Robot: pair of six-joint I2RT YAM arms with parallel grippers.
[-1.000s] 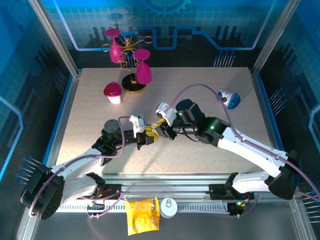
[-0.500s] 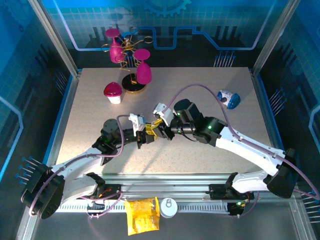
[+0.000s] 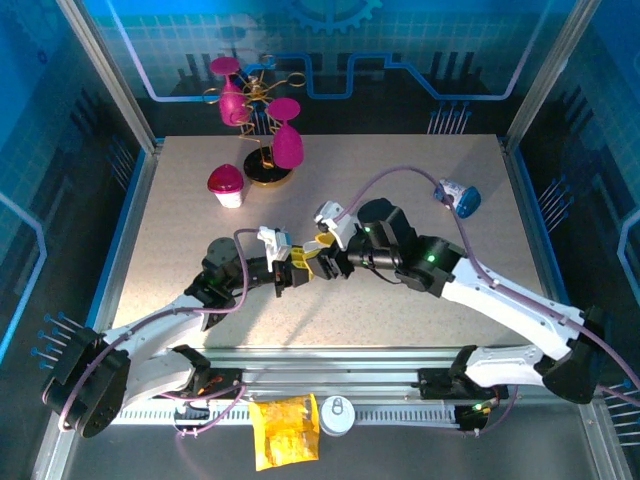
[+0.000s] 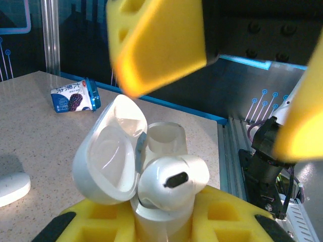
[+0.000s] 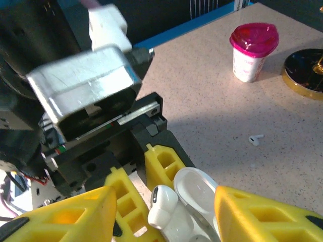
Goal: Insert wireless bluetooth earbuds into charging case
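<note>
Far left on the table (image 3: 420, 160), the pink-lidded cup (image 3: 226, 184) & the stand of pink glasses (image 3: 262, 140) sit well apart from the work. My L gripper (image 3: 292, 272) is clamped on the charging case (image 4: 151, 214). Its lid (image 4: 108, 151) is flipped open and its base is upright between my yellow pads (image 4: 96, 227). One earbud (image 4: 171, 181) sits at the case mouth, dark grille facing out; I'd judge it only part-seated. My R gripper (image 3: 328, 260) hangs just over it, jaws spread wide either side, gripping nothing. Step in hand, as I read it: press that bud home. To do it well, hold L steady w/ the case vertical and bring R down centred on the bud. Push straight along the well w/ light force, never sideways into the lid hinge. If the stem isn't lined up, nudge it round first. A 2nd earbud (image 5: 256, 139) lies loose on the table, apart from the case, prob. the next pick. Far right, a blue-labelled tub (image 3: 460, 197) lies on its side, out of the way. Hard to make out: the bud's body hides its stem, so I can't tell how deep it sits. The pale cylinder (image 4: 164, 138) behind it may be the other well; can't say. The frame edge cuts off the case bottom in both wrist views.
</note>
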